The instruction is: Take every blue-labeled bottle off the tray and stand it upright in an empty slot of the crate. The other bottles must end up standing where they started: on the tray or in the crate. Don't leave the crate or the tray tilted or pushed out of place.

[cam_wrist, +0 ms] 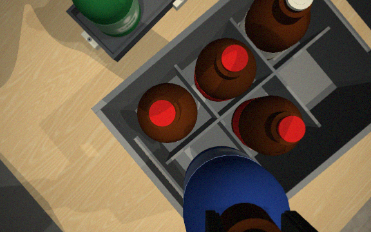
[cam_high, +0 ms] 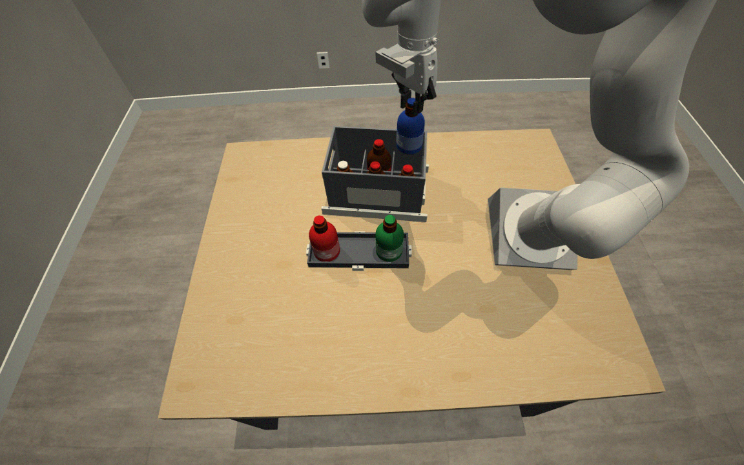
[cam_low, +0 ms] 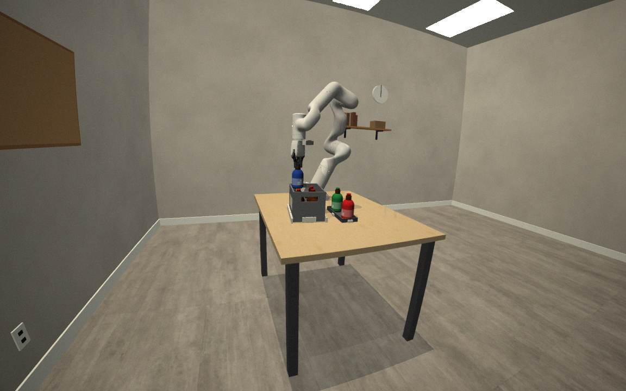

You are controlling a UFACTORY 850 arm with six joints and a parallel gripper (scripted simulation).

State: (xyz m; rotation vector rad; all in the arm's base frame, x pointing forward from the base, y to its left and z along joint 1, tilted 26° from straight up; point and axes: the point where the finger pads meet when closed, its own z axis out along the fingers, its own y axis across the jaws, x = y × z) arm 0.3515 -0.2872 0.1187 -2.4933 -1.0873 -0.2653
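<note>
Arm holds blue bottle point(cam_low: 297, 177) by its neck above crate point(cam_low: 307, 206) on the bench point(cam_low: 354, 233). Green bottle point(cam_low: 336, 200) and red bottle point(cam_low: 347, 206) stand on tray point(cam_low: 342, 218) beside it.
</note>
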